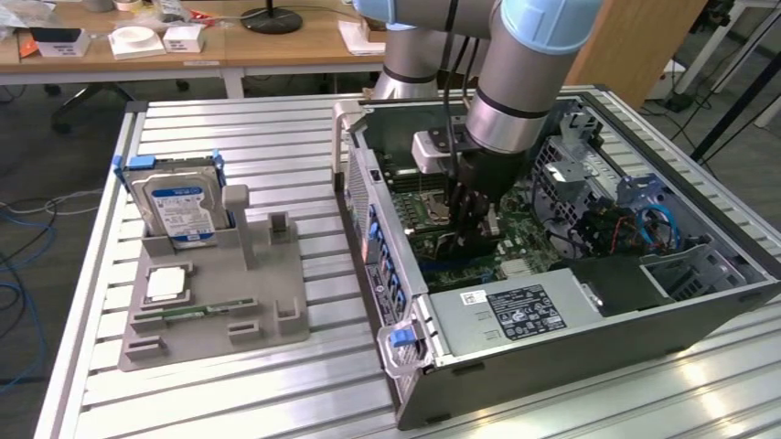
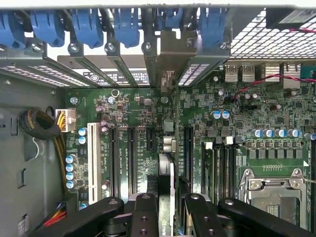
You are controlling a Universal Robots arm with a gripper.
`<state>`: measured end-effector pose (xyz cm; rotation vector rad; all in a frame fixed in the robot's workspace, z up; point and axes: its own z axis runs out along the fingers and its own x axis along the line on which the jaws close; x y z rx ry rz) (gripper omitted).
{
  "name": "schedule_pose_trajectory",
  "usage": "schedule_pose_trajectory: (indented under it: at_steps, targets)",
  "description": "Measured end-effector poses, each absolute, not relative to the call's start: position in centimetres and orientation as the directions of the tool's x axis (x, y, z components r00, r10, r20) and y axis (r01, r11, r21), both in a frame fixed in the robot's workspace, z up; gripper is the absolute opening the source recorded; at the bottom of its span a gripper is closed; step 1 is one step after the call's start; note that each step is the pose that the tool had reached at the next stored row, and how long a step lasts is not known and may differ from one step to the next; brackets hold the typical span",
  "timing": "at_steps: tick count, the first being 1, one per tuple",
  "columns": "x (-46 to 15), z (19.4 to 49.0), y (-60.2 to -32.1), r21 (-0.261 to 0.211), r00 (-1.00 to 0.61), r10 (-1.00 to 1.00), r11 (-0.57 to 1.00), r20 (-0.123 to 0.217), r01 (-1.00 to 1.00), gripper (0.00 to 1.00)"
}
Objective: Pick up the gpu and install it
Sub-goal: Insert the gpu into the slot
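Exterior view, centre: the gripper (image 1: 470, 233) reaches down into the open computer case (image 1: 403, 366), and its fingertips are hidden among dark motherboard parts. The arm (image 1: 518, 64) is cut off by the top edge. Wrist view: the gpu (image 2: 174, 148) appears edge-on as a thin strip, its face unseen; the finger links (image 2: 148, 217) are cropped by the bottom edge.

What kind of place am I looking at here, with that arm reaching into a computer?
Probably a robotics lab or workshop. An open computer case lies on a slatted metal table beside a grey fixture holding a hard drive, and wooden desks with clutter stand behind.
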<state>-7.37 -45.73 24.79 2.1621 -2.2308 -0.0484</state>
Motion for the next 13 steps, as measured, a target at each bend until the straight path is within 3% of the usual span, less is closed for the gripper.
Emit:
schedule_pose_trajectory:
  at_steps: [13]
  targets:
    - [-7.36, 24.38, -45.69, 0.046, -0.009, -1.0, 0.009, 0.003, -0.999, 0.26]
